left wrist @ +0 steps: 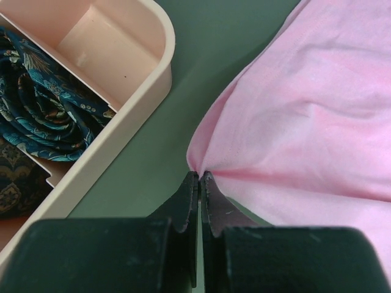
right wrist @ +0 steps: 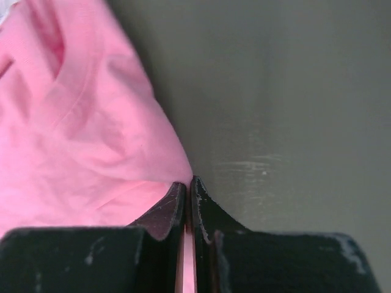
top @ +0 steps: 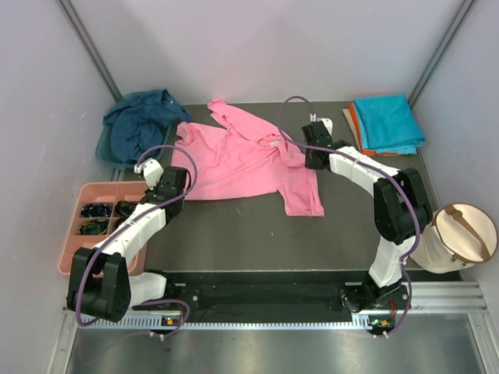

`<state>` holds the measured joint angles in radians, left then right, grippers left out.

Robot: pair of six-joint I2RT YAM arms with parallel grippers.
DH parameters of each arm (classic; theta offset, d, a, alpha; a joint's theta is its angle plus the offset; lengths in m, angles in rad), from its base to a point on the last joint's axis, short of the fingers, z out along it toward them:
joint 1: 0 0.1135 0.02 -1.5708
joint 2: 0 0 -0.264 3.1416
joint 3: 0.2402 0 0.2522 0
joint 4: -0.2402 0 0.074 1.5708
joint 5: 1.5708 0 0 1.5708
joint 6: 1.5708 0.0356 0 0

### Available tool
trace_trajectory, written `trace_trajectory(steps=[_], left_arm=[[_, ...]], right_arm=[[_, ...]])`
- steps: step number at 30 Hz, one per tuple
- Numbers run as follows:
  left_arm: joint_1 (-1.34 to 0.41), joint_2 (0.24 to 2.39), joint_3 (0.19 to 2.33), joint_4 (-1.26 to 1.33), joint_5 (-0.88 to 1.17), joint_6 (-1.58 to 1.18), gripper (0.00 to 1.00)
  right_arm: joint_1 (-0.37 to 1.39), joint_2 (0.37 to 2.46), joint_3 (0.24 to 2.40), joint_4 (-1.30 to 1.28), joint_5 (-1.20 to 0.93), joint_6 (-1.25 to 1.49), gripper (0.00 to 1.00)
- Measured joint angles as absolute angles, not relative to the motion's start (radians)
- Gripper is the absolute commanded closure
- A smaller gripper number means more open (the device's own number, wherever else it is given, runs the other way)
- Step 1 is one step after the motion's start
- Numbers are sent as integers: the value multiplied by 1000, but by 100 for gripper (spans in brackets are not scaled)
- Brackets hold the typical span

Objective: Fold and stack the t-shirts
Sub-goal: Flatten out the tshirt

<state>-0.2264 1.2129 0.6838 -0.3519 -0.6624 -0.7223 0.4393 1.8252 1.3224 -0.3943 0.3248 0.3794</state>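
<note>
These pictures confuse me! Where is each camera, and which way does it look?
Top: high behind the arms, looking down at the table; both arms show.
Left wrist: on the left arm, past the left claw toward the pink t-shirt and tray.
Right wrist: on the right arm, past the right claw.
All share the pink t-shirt.

Pink t-shirt (top: 242, 160) on dark table (top: 234, 234)

My black fingers (right wrist: 164, 213) look matt and scuffed, the pink shirt (right wrist: 91, 140) soft cloth, the table (right wrist: 293, 91) matt, the tray (left wrist: 137, 113) smooth plastic.
</note>
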Motion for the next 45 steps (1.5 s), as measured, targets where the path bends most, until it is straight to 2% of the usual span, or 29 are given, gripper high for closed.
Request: trace_trajectory(steps=[13,16,19,20,22,23,30,39,42,45], left_arm=[[-190,1199,684,-352,-662,-707,100],[-179,1198,684,-352,-659,-708,100],[-168,1196,685,-352,-651,-708,100],[-164,1196,685,-353,-652,-707,100],[-154,1195,685,-353,-656,-707,100],[-150,1195,685,-353,-656,-708,100],[-148,1195,685,-353,-651,-707,100],[-148,1196,685,-352,-635,-707,100],[-148,1196,685,-352,-626,-706,100],[-148,1196,685,-352,-617,-705,100]], right_arm=[[362,1847,1323,-516,419,474,100],[339,1865,1327,-540,423,481,88],[314,1881,1331,-556,432,484,64],[303,1883,1331,-566,448,486,48],[272,1883,1331,-582,471,490,33],[259,1883,1331,-587,481,493,32],[202,1832,1319,-602,515,491,27],[299,1515,1103,-587,397,479,29],[362,1456,1071,-594,366,474,32],[424,1433,1047,-595,325,475,40]])
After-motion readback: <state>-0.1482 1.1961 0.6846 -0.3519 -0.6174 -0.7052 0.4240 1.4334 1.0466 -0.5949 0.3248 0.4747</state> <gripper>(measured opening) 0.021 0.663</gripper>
